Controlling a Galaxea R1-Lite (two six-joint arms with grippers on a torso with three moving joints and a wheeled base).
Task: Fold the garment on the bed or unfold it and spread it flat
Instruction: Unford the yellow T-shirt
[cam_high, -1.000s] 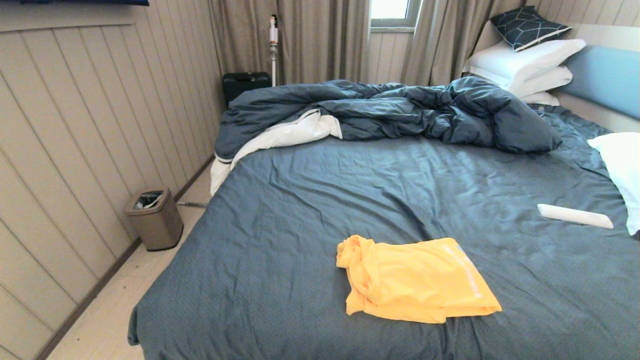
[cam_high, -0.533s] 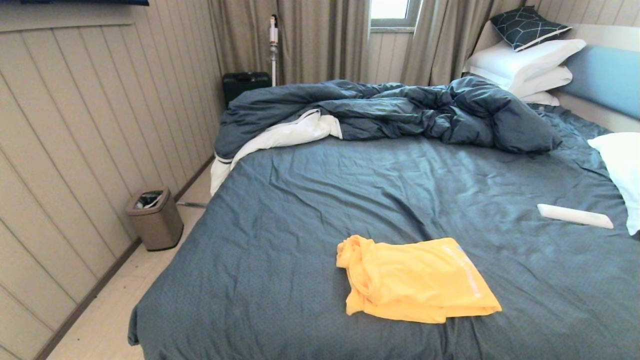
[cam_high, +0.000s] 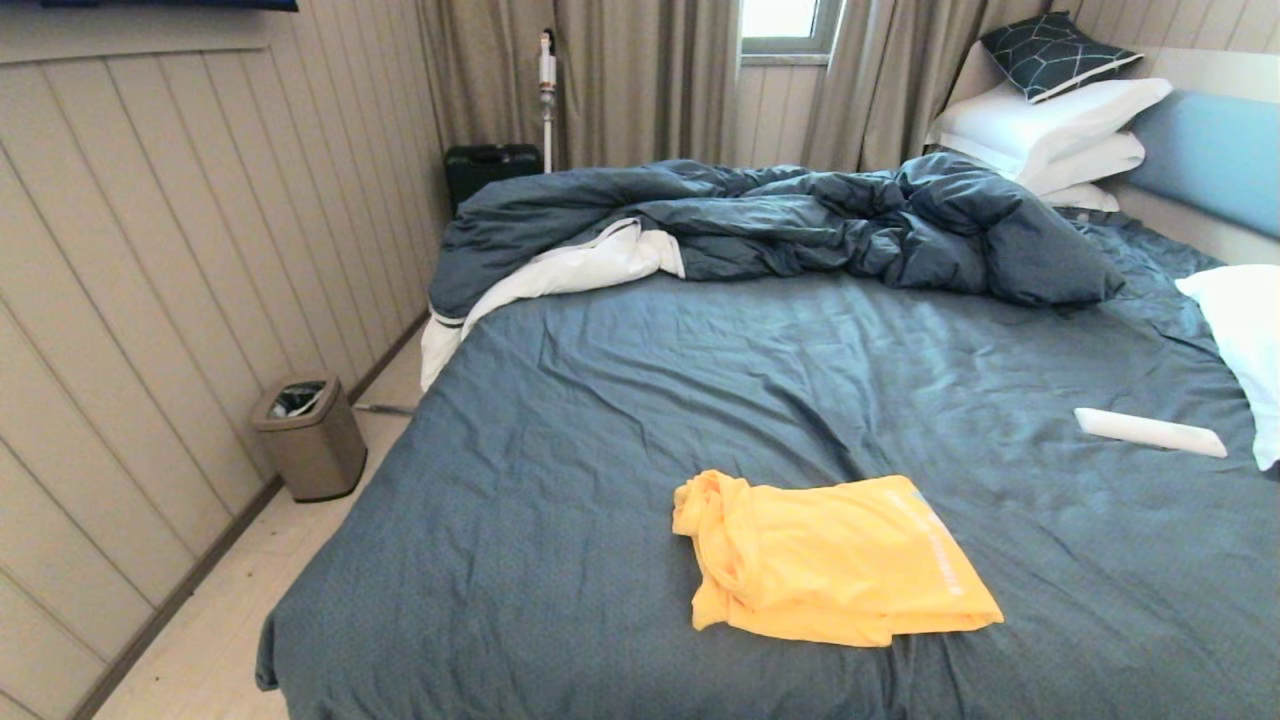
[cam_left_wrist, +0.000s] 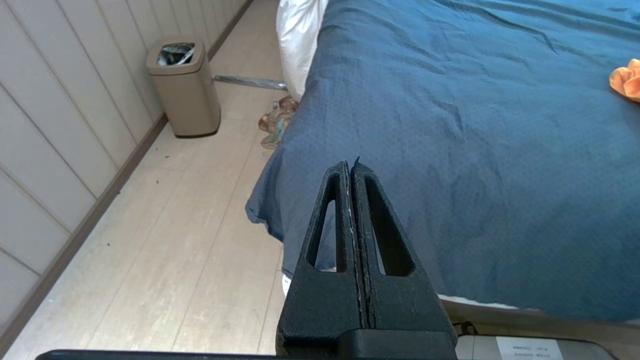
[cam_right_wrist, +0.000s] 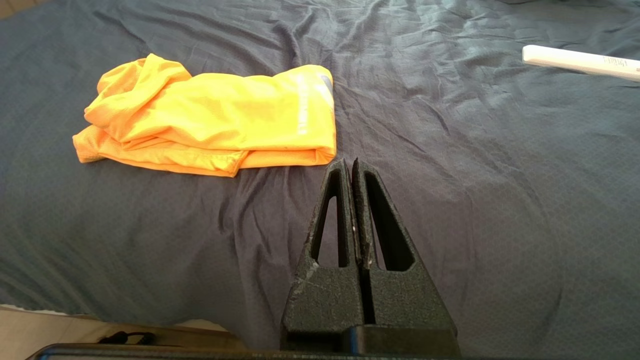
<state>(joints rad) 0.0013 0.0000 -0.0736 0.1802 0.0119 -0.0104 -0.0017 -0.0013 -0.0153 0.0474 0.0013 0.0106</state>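
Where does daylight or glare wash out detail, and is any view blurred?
Head view: the window is blown out white, and soft sheen lies on the sheet. Right wrist view: the yellow T-shirt is sharp, evenly lit. Left wrist view: the bin is sharp, no blur.

Bright yellow garment (cam_high: 835, 560), dark blue-grey bed (cam_high: 600, 400), white pillow (cam_high: 1240, 340), tan bin (cam_high: 310, 437)

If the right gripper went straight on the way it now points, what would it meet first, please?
Probably the bare bed sheet, just beside the yellow garment; the shut right gripper points past its corner, though depth is unclear.
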